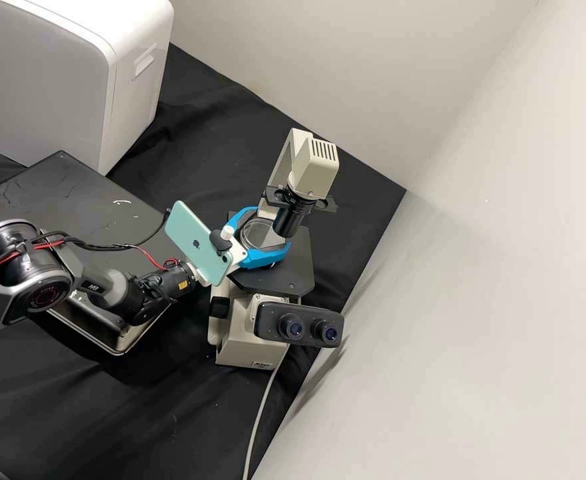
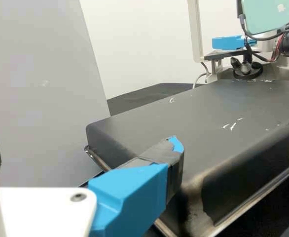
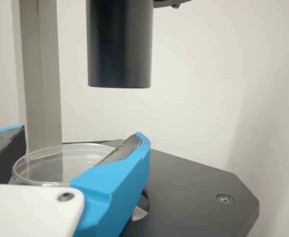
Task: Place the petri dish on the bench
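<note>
1. Jaws of the left gripper (image 2: pixel 83 148) stand wide apart with nothing between them, just beside a corner of the dark tray (image 2: pixel 223 123).
2. A white box (image 1: pixel 73 73) stands at the far left of the bench (image 1: pixel 193 153), behind the tray.
3. The right gripper (image 1: pixel 266 232) is over the microscope stage (image 1: pixel 286 273), its blue fingers (image 3: pixel 120 173) closed in against both sides of the petri dish (image 3: pixel 60 163).
4. The dish sits low above the stage, under the black tube (image 3: pixel 119 44), not on the bench.
5. The microscope (image 1: pixel 253 333) stands near the bench's right edge.

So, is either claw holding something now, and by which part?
The right claw appears to hold the petri dish by opposite sides of its rim; the left claw holds nothing.
</note>
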Action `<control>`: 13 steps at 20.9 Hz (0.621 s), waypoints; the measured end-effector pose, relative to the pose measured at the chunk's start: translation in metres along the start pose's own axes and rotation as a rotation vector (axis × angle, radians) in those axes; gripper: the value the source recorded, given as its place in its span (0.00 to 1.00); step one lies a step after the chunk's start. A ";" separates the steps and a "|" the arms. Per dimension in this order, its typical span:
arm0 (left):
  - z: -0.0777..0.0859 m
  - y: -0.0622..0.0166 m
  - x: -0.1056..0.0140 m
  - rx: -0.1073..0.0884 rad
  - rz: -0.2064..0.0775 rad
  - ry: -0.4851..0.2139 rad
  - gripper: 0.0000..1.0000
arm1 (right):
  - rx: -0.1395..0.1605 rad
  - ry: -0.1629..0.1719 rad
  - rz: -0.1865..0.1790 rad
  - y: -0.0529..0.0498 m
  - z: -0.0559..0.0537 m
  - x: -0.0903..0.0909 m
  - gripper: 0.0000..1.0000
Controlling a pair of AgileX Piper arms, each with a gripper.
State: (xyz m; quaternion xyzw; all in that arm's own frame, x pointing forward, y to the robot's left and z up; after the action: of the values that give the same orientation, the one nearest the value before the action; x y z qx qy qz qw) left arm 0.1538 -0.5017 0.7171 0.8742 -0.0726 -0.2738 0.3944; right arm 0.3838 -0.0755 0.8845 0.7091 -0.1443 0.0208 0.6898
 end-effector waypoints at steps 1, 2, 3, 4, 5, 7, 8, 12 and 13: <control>0.000 0.0000 0.000 0.000 0.000 0.000 1.00 | 0.008 0.004 -0.003 0.000 -0.001 -0.003 0.00; 0.000 0.0000 0.000 0.000 0.000 0.000 1.00 | 0.016 0.007 -0.009 0.000 -0.002 -0.008 0.00; 0.000 0.0000 0.000 0.000 0.000 0.000 1.00 | 0.015 0.010 -0.017 0.000 -0.003 -0.013 0.00; -0.001 0.0001 0.000 0.000 0.000 0.004 1.00 | 0.019 0.012 -0.023 0.000 -0.004 -0.018 0.00; -0.001 0.0001 0.000 0.000 0.001 0.006 1.00 | 0.028 0.013 -0.032 0.000 -0.006 -0.023 0.00; -0.002 0.0001 0.000 0.000 0.001 0.009 1.00 | 0.035 0.012 -0.041 0.000 -0.009 -0.032 0.00; -0.002 0.0001 0.000 -0.001 0.001 0.010 1.00 | 0.037 0.016 -0.044 0.001 -0.011 -0.036 0.00; -0.002 0.0002 0.000 -0.001 0.001 0.012 1.00 | 0.072 0.032 -0.079 -0.003 -0.021 -0.056 0.00; -0.002 0.0002 0.000 -0.001 0.001 0.012 1.00 | 0.074 0.039 -0.090 -0.004 -0.025 -0.062 0.00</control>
State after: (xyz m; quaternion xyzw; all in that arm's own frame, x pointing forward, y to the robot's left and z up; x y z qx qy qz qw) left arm 0.1550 -0.5005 0.7183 0.8755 -0.0706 -0.2686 0.3954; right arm 0.3299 -0.0399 0.8672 0.7393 -0.0981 0.0088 0.6661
